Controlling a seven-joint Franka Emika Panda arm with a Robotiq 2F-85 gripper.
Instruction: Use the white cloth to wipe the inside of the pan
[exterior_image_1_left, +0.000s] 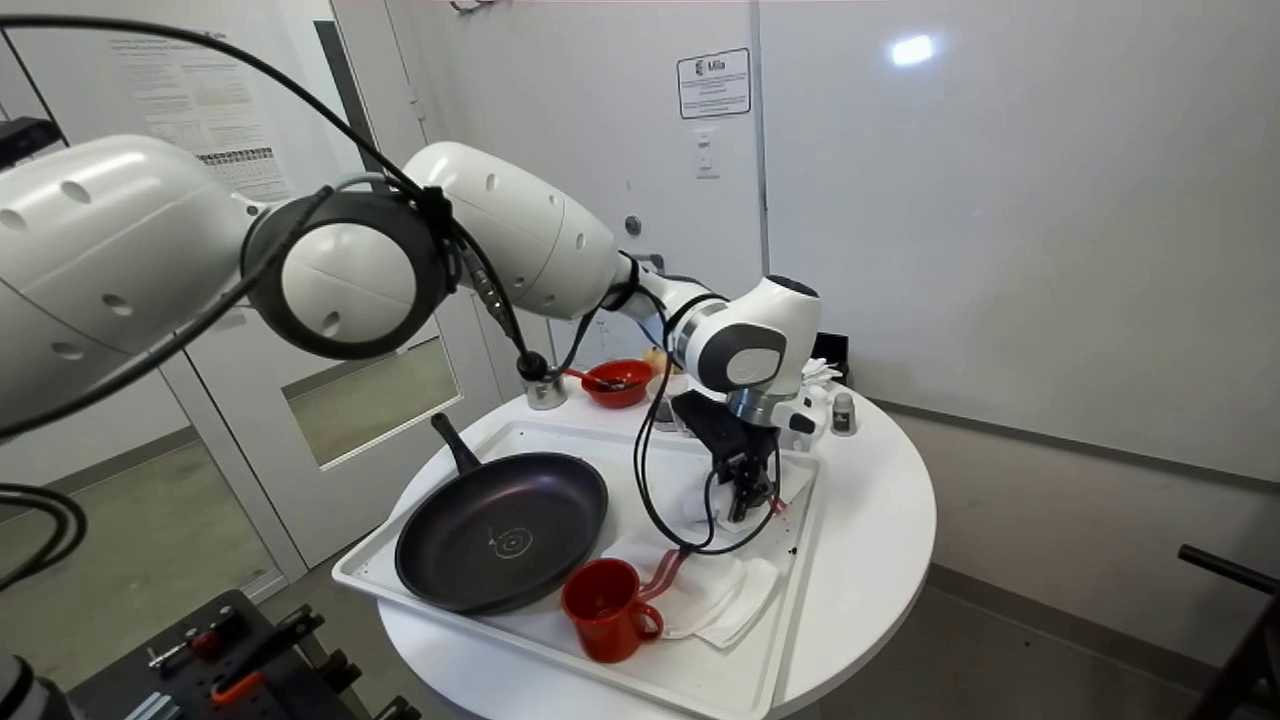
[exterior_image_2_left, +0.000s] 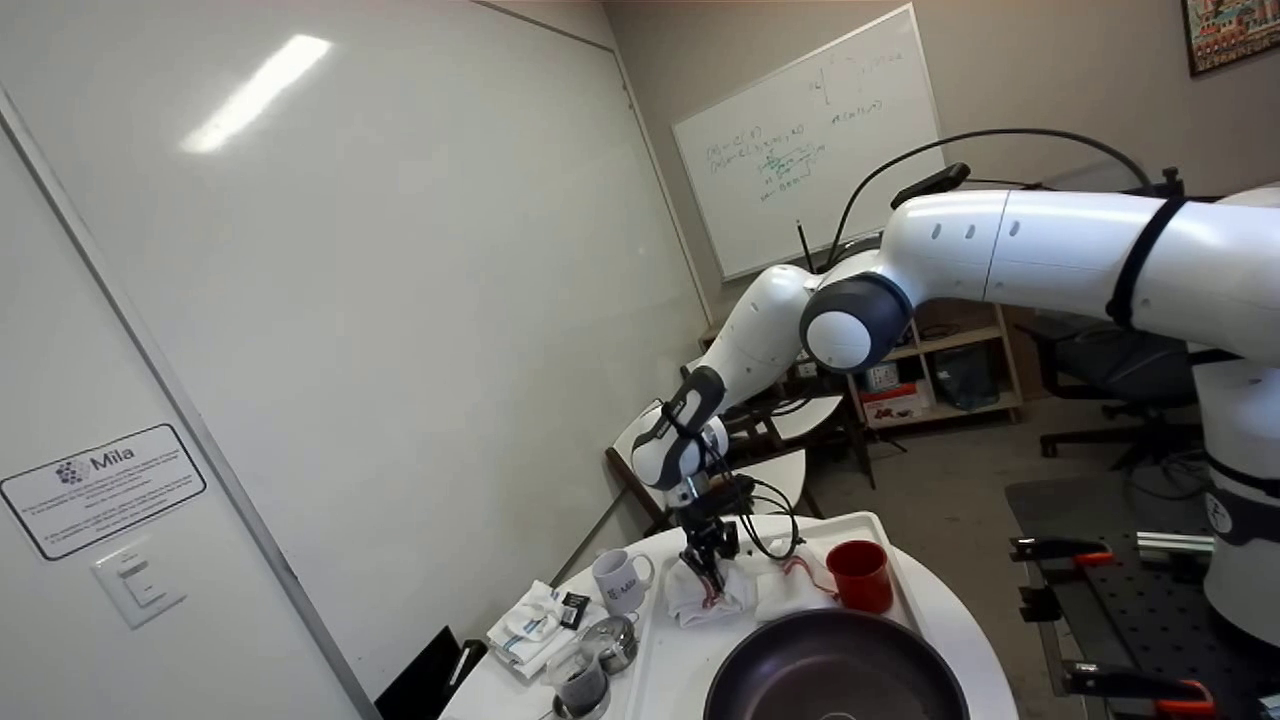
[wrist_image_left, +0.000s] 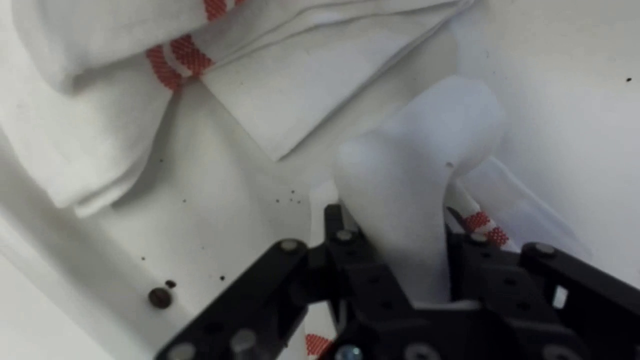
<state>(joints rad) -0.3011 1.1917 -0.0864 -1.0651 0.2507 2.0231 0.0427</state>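
Observation:
The white cloth (wrist_image_left: 430, 130) is bunched on the tray, with small red marks peeking out beside my fingers in the wrist view. My gripper (wrist_image_left: 392, 215) points down into it, and a thick fold fills the gap between the two fingers, touching both, and the jaws are still closing on it. In an exterior view the gripper (exterior_image_2_left: 712, 578) sits low in the cloth (exterior_image_2_left: 688, 602); the fingertips are partly buried. The black pan (exterior_image_1_left: 455, 545) rests on the tray apart from the gripper, its handle pointing away toward the table's back. Its inside faces up.
A second white cloth with red stripes (exterior_image_1_left: 705, 600) lies beside the red mug (exterior_image_1_left: 600, 630), close to the pan. The tray's raised rim (exterior_image_1_left: 803, 570) borders them. Behind are a red bowl (exterior_image_1_left: 630, 378), a white mug (exterior_image_2_left: 618, 585) and a glass (exterior_image_2_left: 578, 682). Gripper cables hang low over the tray.

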